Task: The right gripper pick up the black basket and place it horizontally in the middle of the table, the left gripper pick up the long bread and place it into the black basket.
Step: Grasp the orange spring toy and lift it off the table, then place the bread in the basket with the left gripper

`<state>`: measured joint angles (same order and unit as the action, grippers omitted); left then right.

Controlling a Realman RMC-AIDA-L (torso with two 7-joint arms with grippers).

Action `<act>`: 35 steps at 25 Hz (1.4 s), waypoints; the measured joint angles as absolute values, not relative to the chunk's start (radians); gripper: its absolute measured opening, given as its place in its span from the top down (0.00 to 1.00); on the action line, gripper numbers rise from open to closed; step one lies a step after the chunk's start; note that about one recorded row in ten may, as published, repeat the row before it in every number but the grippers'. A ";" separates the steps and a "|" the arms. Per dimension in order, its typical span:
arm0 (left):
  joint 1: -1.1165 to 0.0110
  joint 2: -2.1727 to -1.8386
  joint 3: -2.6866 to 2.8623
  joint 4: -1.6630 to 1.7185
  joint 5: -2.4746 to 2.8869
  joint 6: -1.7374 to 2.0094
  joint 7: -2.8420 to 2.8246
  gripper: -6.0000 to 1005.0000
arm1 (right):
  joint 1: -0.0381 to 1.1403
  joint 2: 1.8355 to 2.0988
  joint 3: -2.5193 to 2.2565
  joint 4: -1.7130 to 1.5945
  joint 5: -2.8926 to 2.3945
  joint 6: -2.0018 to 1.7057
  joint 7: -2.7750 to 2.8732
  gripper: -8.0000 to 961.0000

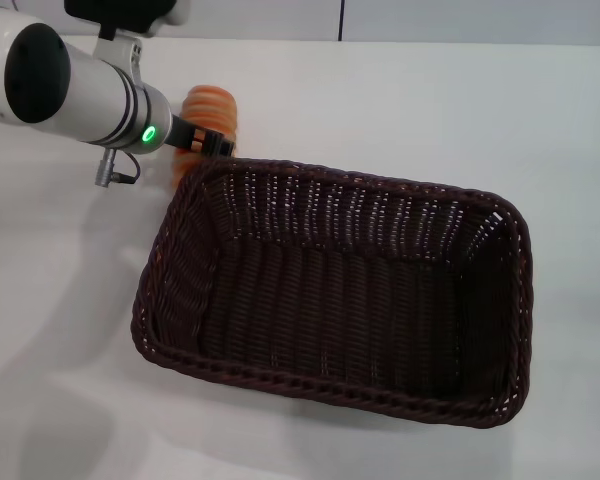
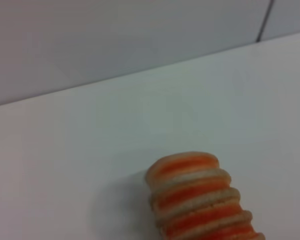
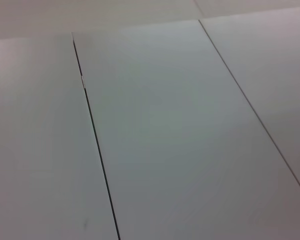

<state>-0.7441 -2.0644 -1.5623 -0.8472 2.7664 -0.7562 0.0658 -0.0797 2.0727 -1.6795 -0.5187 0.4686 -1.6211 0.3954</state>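
Note:
The black basket (image 1: pixel 335 295) lies open side up on the white table (image 1: pixel 60 330), its long side running left to right, and it holds nothing. The long bread (image 1: pixel 211 108) lies on the table just beyond the basket's far left corner. Its striped end also shows in the left wrist view (image 2: pixel 200 197). My left gripper (image 1: pixel 202 142) is down around the bread's middle, right by the basket's rim. My right gripper is out of view; the right wrist view shows only pale flat panels with dark seams.
A grey wall (image 1: pixel 430 18) rises behind the table's far edge. The basket's far left rim (image 1: pixel 230 165) is right next to the left gripper. Bare tabletop lies to the left, right and front of the basket.

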 joint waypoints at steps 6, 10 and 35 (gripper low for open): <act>-0.740 -2.067 -1.541 -0.865 2.762 -0.770 0.109 0.41 | -0.080 2.071 -1.676 -0.516 0.460 -1.621 0.407 0.12; -0.681 -2.066 -1.516 -0.994 2.761 -0.779 0.124 0.46 | -0.084 2.071 -1.676 -0.514 0.458 -1.624 0.415 0.12; -0.591 -2.037 -2.053 -1.186 1.950 -1.690 1.439 0.65 | -0.088 2.071 -1.675 -0.495 0.457 -1.700 0.449 0.12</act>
